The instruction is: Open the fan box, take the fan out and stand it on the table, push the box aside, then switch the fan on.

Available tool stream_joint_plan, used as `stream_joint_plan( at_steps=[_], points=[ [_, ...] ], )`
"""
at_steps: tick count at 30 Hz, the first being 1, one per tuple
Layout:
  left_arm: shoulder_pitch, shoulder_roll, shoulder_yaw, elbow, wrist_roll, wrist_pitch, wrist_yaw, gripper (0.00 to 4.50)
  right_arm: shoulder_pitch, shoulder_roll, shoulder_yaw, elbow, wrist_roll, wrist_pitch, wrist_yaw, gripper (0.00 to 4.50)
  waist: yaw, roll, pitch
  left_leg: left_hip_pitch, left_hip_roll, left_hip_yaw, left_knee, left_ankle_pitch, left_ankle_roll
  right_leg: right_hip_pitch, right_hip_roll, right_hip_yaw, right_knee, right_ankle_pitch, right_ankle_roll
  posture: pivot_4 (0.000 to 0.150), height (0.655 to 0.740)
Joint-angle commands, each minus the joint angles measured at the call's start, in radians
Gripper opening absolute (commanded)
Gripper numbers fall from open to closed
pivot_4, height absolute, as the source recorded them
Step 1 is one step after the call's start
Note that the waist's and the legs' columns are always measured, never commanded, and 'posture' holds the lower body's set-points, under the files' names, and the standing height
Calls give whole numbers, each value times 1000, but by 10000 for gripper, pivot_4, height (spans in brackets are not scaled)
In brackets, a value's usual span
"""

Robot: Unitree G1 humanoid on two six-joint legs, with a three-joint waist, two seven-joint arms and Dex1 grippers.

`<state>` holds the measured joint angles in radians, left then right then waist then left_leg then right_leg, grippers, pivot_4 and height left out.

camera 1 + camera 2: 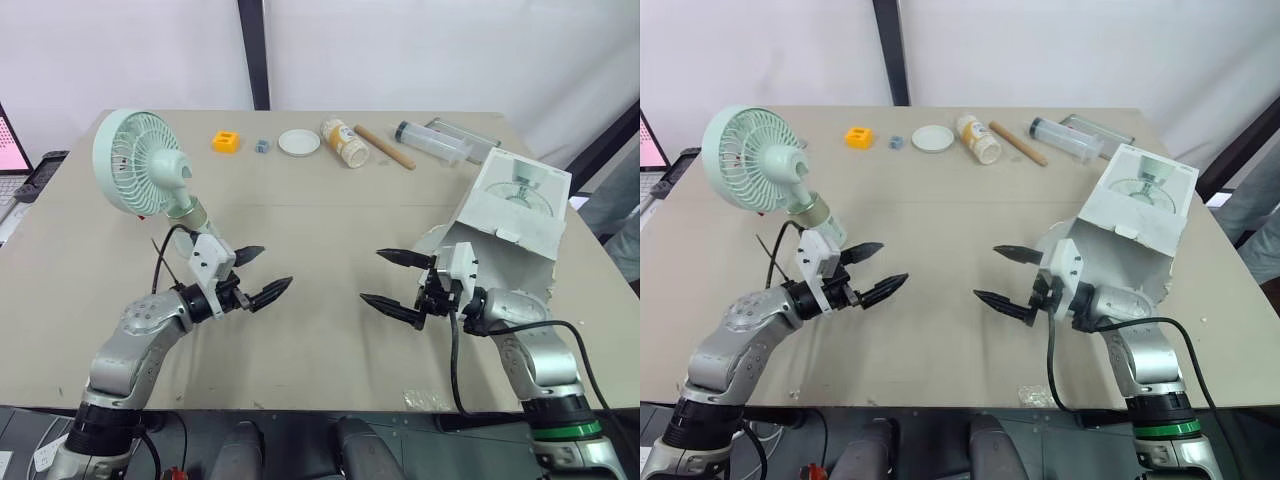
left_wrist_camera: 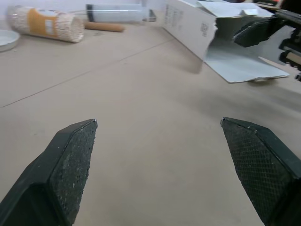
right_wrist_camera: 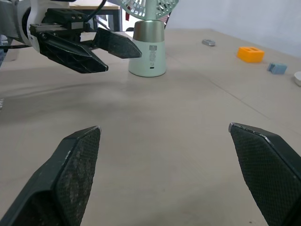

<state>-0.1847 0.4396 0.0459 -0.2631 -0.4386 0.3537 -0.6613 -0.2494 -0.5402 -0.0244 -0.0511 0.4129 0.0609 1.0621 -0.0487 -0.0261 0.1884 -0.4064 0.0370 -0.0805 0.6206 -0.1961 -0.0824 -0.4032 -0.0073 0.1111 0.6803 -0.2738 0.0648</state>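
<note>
Nearest the robot, the left gripper (image 1: 277, 265) and the right gripper (image 1: 370, 275) hovered low over the bare front of the table (image 1: 320, 350), tips facing one another across a gap, each with its fingers spread wide and holding nothing. Just behind the left gripper the fan (image 1: 140, 165) stood upright on its round base (image 3: 148, 54), head tilted back, so the unpacking looked done. Behind the right gripper the fan box (image 1: 510, 215) lay open near the table's right edge, its torn flap spilling forward. Judging by that, the box needed only a slight nudge outward, if any, and the job left was the switch. It would go best with the left gripper narrowed first, then brought to the base from the front and pressed gently, since a sideways shove could topple such a top-heavy thing; the button itself could not be made out. Along the far edge sat an orange block (image 1: 227, 142), a white dish (image 1: 299, 143), a bottle (image 1: 344, 142), a wooden rod (image 1: 384, 146) and a clear tube (image 1: 430, 140), well apart from the work.
</note>
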Motion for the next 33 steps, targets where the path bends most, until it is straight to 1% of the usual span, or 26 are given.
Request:
stream_joint_plan(
  at_steps=[1, 4, 7, 11, 16, 22, 28, 33],
  points=[
    [65, -14, 107, -82, -15, -8, 92, 45000, -16, 13, -1, -10, -8, -30, -15, 44583, -2, 0, 0, 0, 0, 0, 0, 0, 0, 0, 0, 0, 0, 0, 0, 1500, 7400],
    [124, -31, 174, -108, -32, 1, 149, 45000, -19, 26, 7, -9, -8, -32, -24, 44583, 0, 0, 0, 0, 0, 0, 0, 0, 0, 0, 0, 0, 0, 0, 0, 1500, 7400],
    [151, -41, 238, -104, -48, -9, 191, 45000, -27, 34, 18, 0, -7, -36, -21, 44583, 1, 0, 0, 0, 0, 0, 0, 0, 0, 0, 0, 0, 0, 1, 0, 1500, 7400],
    [156, -20, 324, -62, -84, -10, 202, 45000, -52, 47, 29, 21, -12, -42, -16, 44583, 1, 0, 0, 0, 0, 0, 1, 0, 0, 0, 0, 0, 0, 1, 0, 1500, 7400],
    [130, 45, 420, -9, -108, -1, 203, 45000, -103, 56, 37, 70, -16, -55, 3, 44583, 0, -1, 0, 0, 0, 0, 1, 0, 0, 0, 0, 0, 0, 1, 0, 1500, 7400],
    [88, 96, 441, 4, -140, 31, 196, 45000, -119, 59, 37, 91, -14, -67, 8, 44583, 1, -1, 0, 0, 0, 0, 1, 0, 0, 0, 0, 0, 0, 1, 0, 1500, 7400],
    [29, 136, 433, 31, -140, 52, 192, 45000, -113, 55, 38, 90, -15, -71, 8, 44583, 0, -2, 0, 0, 0, 0, 0, 0, 0, 0, 0, 0, 0, 1, 0, 1500, 7400],
    [-30, 149, 420, 50, -132, 63, 208, 45000, -109, 55, 40, 88, -19, -73, 3, 44583, 0, -2, 0, 0, 0, 0, 1, 0, 0, 0, 0, 0, 0, 1, 0, 1500, 7400]
  ],
)
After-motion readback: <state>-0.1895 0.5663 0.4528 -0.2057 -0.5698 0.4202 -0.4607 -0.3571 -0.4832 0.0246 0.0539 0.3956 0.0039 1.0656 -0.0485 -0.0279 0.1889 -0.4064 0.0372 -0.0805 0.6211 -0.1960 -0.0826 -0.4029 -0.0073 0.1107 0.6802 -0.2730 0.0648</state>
